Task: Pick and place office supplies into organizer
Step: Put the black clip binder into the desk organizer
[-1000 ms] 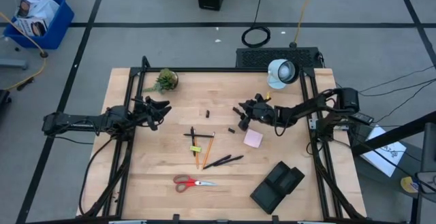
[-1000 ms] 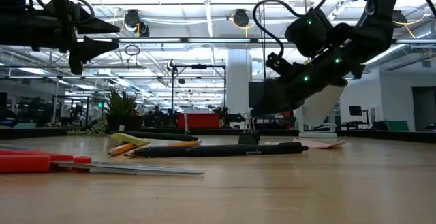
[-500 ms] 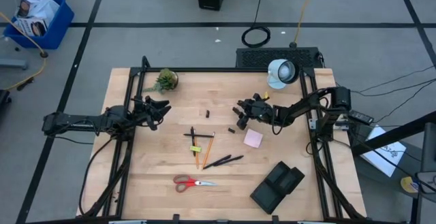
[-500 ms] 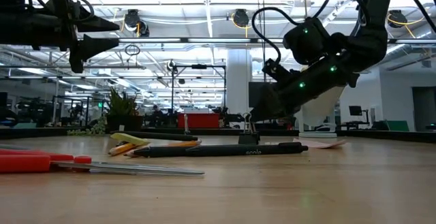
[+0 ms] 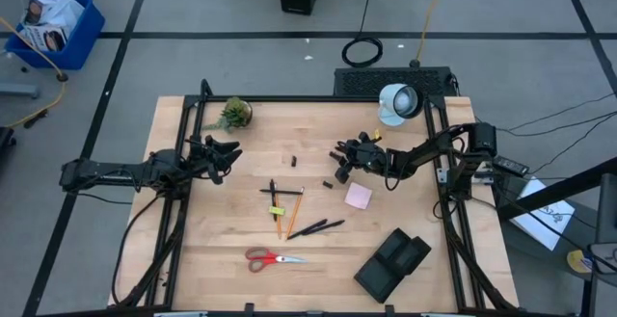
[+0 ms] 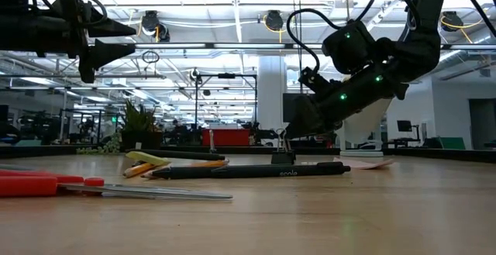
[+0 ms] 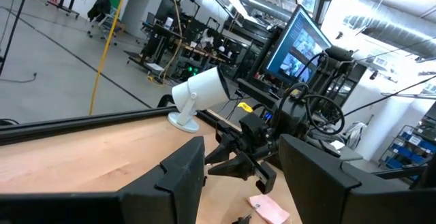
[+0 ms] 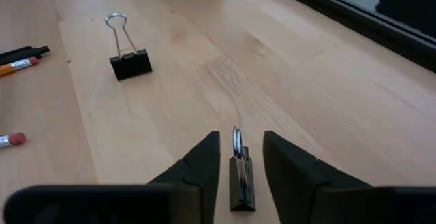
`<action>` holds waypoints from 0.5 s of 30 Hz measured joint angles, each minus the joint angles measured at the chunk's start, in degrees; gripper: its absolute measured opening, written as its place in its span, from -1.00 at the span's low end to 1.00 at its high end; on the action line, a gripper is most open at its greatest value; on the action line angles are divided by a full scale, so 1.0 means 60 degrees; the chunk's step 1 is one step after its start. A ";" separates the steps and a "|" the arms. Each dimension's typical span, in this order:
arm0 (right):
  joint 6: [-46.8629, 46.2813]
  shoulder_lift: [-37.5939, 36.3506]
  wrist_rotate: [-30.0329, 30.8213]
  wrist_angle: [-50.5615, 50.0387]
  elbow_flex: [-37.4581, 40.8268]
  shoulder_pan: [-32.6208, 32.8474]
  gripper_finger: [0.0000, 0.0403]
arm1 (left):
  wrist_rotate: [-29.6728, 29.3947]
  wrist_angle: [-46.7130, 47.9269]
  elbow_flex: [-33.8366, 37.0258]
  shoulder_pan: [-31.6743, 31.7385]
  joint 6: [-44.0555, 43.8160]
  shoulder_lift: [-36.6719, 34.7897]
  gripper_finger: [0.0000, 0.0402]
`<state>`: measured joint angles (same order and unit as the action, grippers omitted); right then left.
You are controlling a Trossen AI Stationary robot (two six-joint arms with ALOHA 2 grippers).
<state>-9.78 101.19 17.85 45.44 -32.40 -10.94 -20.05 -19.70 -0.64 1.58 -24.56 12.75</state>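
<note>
The right pincer (image 8: 236, 157) is down low over the desk (image 5: 251, 278), its two dark fingers (image 8: 197, 163) straddling a small black binder clip (image 8: 238, 176) that stands between them, wire handle up; the fingers sit close on either side, but whether they actually pinch it I cannot tell. A second binder clip (image 8: 129, 62) stands well ahead of that pincer, upright on the wood. Just beside the right pincer on the near side rests the pink sticky-note pad (image 5: 359, 196). Farther out from it lie the pencils (image 5: 289, 211) and black pens (image 5: 318, 227), crossed in a loose cluster, with the red-handled scissors (image 5: 272, 257) beyond them. The organizer (image 5: 392, 263) sits well apart from the pincer, near the desk's front edge, tilted. The left pincer (image 5: 228, 155) hangs above the desk's left side, released and gaping, nothing in it, near the potted plant (image 5: 234, 114). The white lamp (image 5: 396, 102) stands behind the right arm.
</note>
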 joint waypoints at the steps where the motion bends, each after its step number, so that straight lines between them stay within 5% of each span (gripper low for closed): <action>1: 0.0007 0.0000 0.0000 -0.0002 0.0000 0.0000 -0.56 | 0.0000 -0.0004 0.0000 0.0000 0.0000 0.0000 -0.03; 15: 0.0000 -0.0007 0.0004 0.0002 0.0000 -0.0004 -0.97 | -0.0004 0.0015 0.0000 0.0000 0.0011 0.0000 -0.02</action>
<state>-9.78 101.14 17.87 45.45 -32.40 -10.96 -20.08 -19.62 -0.64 1.58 -24.49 12.75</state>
